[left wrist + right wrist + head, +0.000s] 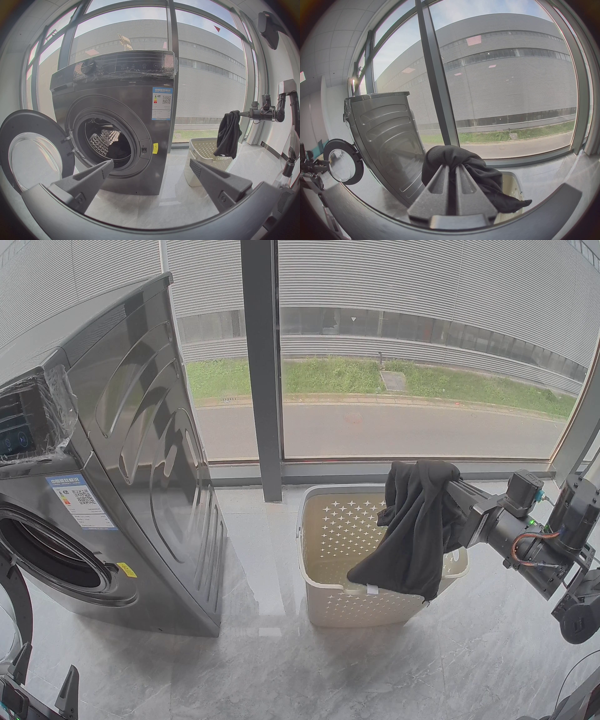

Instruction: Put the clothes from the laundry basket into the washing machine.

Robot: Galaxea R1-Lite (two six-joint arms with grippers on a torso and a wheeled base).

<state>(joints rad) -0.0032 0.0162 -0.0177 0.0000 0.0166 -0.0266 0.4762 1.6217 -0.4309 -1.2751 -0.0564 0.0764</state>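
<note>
The right gripper (455, 490) is out over the laundry basket (304, 552), its 2 fingers clamped together on a fold of a black garment (415, 534). The cloth bunches over the fingertips and hangs down from them in 1 long drape. Its lower hem, with a small pale tag on it, reaches the basket's near rim on the side toward the right arm. I can't tell whether the hem rests on that rim or only hangs in front of it.

From the right wrist's camera the fingers (442, 184) run side by side with a thin slit between them, and the dark fabric swells over their tips (so the grip is on a bunched part, not a flat edge). Most of the garment sits above the rim of the basket.

The basket is cream plastic with star-shaped holes. It stands on the grey marbled floor (350, 671) just before the window (412, 365).

The washing machine (144, 446) stands apart from it, on the robot's left. It is dark grey, and its round door (31, 150) is swung wide, leaving the drum opening (106, 145) uncovered. The left gripper (150, 162) hangs low in front of the machine, its 2 fingers spread wide with nothing between them, facing the drum opening.
</note>
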